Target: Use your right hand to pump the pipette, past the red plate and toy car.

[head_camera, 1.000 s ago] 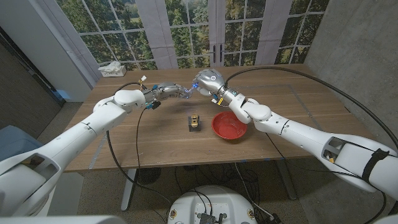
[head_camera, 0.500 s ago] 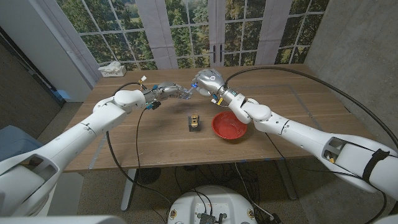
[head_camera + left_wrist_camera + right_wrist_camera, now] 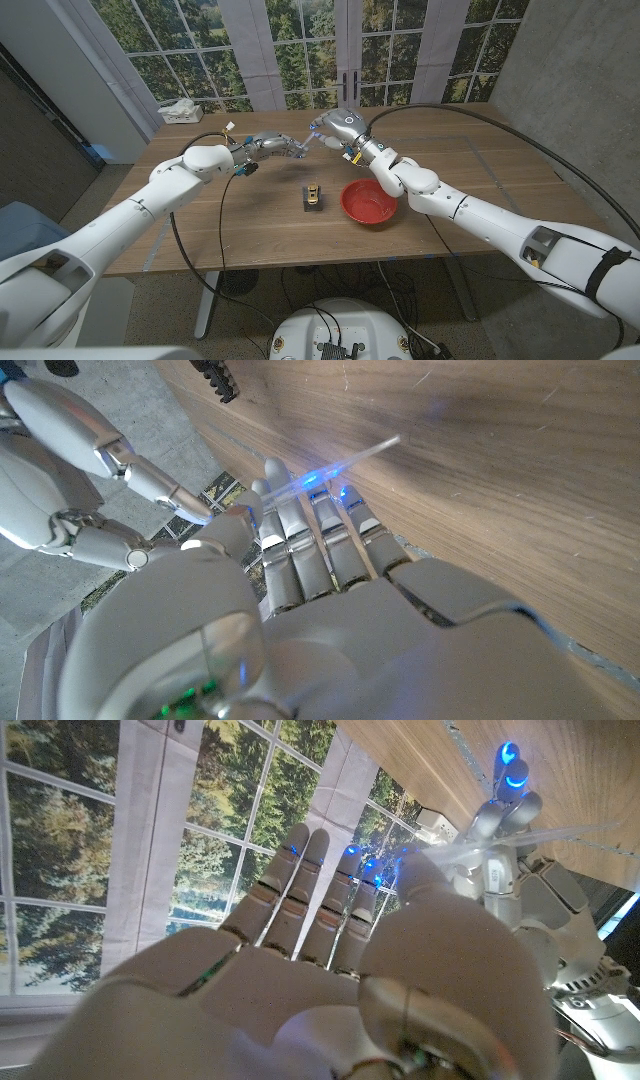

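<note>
From the head camera, your left hand (image 3: 272, 146) holds the pipette (image 3: 305, 143) above the table's (image 3: 250, 220) far side, beyond the toy car (image 3: 313, 196) and red plate (image 3: 368, 203); your right hand (image 3: 335, 128) meets it. In the left wrist view, the fingers (image 3: 300, 545) curl around the pipette (image 3: 345, 460). In the right wrist view, the right hand's (image 3: 330, 970) fingers are extended; whether it pinches the pipette (image 3: 540, 835), you cannot tell.

On my screen: 1 wooden table (image 3: 250, 225); 1 white tissue box (image 3: 180, 110) at its far left corner; tall paned windows (image 3: 290, 50) behind, trees outside; black cables (image 3: 222, 215) draped over the tabletop.
</note>
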### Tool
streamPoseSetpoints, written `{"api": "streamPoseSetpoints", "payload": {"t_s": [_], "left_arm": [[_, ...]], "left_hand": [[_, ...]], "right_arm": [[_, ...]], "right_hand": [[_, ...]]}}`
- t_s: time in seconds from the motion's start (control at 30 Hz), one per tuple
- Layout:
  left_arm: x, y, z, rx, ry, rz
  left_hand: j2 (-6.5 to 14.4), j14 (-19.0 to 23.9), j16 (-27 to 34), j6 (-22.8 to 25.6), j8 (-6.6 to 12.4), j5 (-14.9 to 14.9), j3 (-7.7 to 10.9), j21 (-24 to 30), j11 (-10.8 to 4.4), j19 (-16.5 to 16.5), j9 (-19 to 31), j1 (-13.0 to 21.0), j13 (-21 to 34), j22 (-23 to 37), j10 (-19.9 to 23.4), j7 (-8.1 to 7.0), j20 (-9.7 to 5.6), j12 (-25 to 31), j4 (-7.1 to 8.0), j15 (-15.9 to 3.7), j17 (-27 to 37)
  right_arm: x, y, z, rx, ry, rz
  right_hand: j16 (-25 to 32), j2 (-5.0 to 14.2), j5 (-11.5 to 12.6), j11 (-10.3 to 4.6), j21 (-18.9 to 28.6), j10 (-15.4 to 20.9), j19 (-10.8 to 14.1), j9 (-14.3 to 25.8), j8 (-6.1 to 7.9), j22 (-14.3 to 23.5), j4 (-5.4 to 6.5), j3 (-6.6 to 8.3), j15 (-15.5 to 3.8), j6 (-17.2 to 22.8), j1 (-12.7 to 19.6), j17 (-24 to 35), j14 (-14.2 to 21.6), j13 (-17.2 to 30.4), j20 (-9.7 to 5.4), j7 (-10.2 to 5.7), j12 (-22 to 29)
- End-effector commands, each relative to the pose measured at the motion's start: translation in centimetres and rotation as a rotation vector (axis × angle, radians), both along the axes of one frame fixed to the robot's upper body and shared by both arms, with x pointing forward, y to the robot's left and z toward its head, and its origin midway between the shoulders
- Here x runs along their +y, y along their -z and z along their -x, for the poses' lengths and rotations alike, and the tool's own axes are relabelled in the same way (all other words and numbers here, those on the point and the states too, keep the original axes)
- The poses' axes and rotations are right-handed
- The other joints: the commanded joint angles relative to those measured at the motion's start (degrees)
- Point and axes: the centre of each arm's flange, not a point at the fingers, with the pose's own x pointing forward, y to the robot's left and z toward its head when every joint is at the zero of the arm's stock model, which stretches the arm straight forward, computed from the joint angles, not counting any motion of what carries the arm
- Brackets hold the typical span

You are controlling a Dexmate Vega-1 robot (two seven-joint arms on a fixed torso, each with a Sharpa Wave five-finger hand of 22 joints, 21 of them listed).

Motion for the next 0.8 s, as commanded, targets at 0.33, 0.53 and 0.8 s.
{"api": "streamPoseSetpoints", "payload": {"t_s": [0.33,0.53,0.8], "left_arm": [[0.0,-0.1,0.0,-0.023,-0.009,0.043],[-0.2,-0.3,-0.1,-0.027,-0.007,0.048],[-0.4,-0.7,-0.2,-0.028,-0.003,0.05]], "left_hand": [[0.12,0.91,-0.06,1.21,0.1,-0.36,0.31,0.37,-2.34,0.64,0.34,0.2,0.16,0.32,1.65,0.64,-0.02,-0.6,0.09,-7.13,0.21],[-0.01,0.94,-0.08,1.28,0.03,-0.4,0.23,0.4,-2.31,0.76,0.37,0.18,0.18,0.33,1.74,0.47,0.03,-0.69,0.08,-7.06,0.25],[-0.1,0.99,-0.09,1.38,-0.05,-0.43,0.14,0.41,-2.23,0.89,0.4,0.17,0.2,0.34,1.97,0.37,0.07,-0.75,0.05,-6.9,0.31]], "right_arm": [[-4.4,-2.0,-2.0,0.56,-0.09,-0.267],[-4.2,-2.3,-2.5,0.645,-0.111,-0.262],[-4.4,-2.9,-3.1,0.823,-0.216,-0.279]], "right_hand": [[-0.4,0.21,0.67,1.58,0.41,-1.07,-1.83,-0.08,0.22,0.0,0.23,-0.73,-7.37,1.35,-3.19,1.38,-2.14,0.23,1.52,2.54,-1.05],[-0.41,-0.39,0.79,2.78,0.03,-2.2,-3.45,-0.07,0.25,0.0,-0.17,-1.45,-5.88,1.95,-4.1,2.21,-3.8,0.44,2.6,3.42,-1.61],[-1.29,-1.49,0.88,3.7,-0.31,-5.84,-5.25,0.0,-0.69,0.02,-1.4,-2.23,-4.36,0.19,-4.43,3.14,-7.89,0.75,3.93,4.41,-3.16]]}}
